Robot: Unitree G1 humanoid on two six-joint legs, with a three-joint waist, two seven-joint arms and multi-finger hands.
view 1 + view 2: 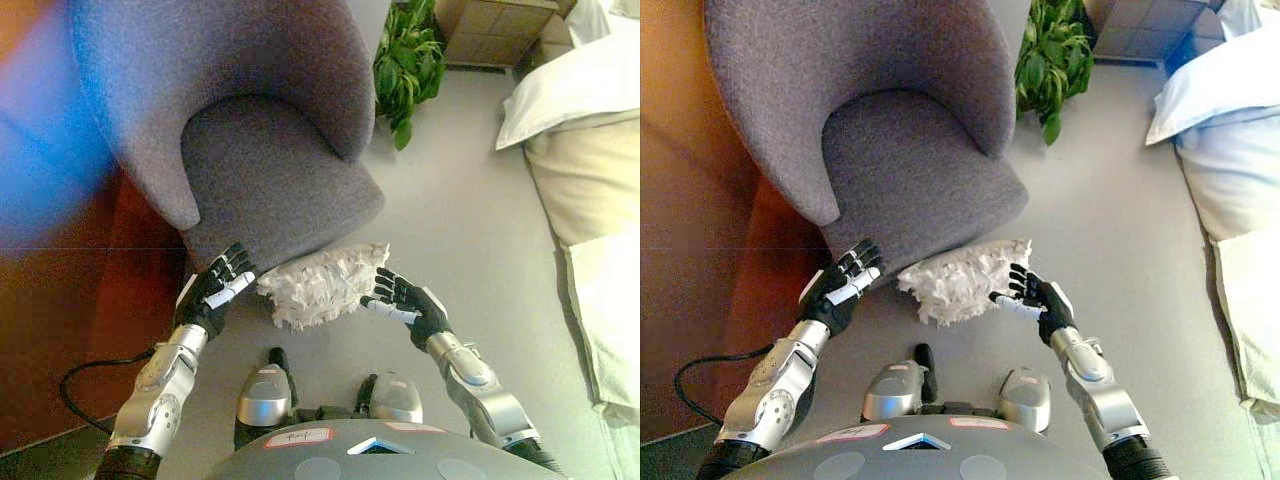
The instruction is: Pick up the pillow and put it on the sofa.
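Below, white pillow [322, 285] lies between open robot hands.

A green plant [407, 62] stands on the grey floor [455, 200] near a wooden cabinet [495, 30], a brown rug [70, 330] lies at the left, and a bed [590, 180] with a white pillow [575, 85] sits at the right.
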